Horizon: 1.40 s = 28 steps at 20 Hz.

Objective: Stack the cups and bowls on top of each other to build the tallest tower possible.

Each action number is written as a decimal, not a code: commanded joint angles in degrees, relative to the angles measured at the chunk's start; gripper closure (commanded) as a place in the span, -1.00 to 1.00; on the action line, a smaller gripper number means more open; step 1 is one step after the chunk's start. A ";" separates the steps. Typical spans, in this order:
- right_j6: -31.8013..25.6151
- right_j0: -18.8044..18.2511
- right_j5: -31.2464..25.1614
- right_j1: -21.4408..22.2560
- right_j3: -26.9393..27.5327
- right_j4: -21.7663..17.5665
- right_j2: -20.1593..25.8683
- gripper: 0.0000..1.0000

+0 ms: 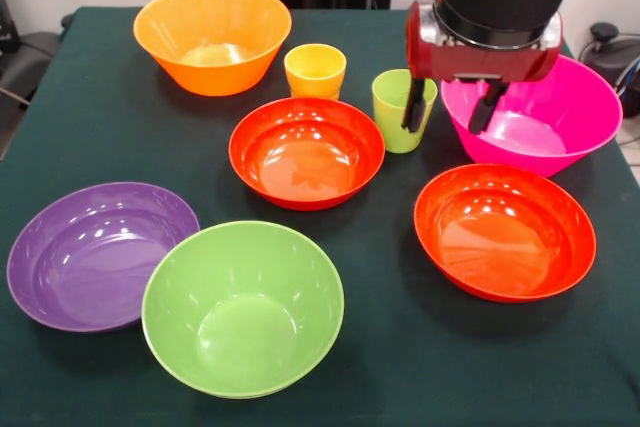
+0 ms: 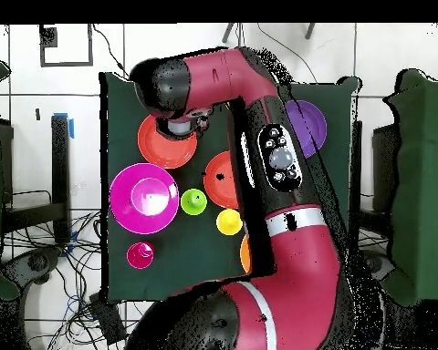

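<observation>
Six bowls [image 1: 245,307] and three cups [image 1: 315,69] upright, scattered, none stacked

1. No text, label, brand, number or sign can be read in either view.
2. The arm [image 2: 282,173] carries a round grey panel with small buttons, just beside the purple bowl [image 2: 307,123] in the overhead view; any markings on it are too small to make out.
3. The bowls and cups show plain glossy surfaces with no print.
</observation>
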<state>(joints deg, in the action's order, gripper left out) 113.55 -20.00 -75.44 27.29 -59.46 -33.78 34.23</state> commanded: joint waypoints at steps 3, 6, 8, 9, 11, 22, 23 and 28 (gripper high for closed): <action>17.93 3.40 4.33 3.37 -8.76 1.11 -9.32 -1.00; 17.97 3.93 5.54 3.49 -9.32 0.85 -10.58 -1.00; 17.93 4.33 6.09 3.24 -9.20 0.58 -11.16 -1.00; 18.26 4.66 6.04 3.26 -9.14 0.43 -11.66 -1.00; 18.95 5.22 4.29 2.42 -7.51 0.58 -12.58 -1.00; 19.78 6.89 6.40 1.09 -5.77 -0.38 -17.62 -1.00; 20.17 6.96 7.02 0.74 -5.49 -0.22 -17.92 -1.00; 20.38 6.90 10.00 -1.61 -4.10 0.20 -19.00 -1.00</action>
<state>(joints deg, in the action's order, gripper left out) 123.20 -13.92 -71.79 29.71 -63.18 -32.82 17.65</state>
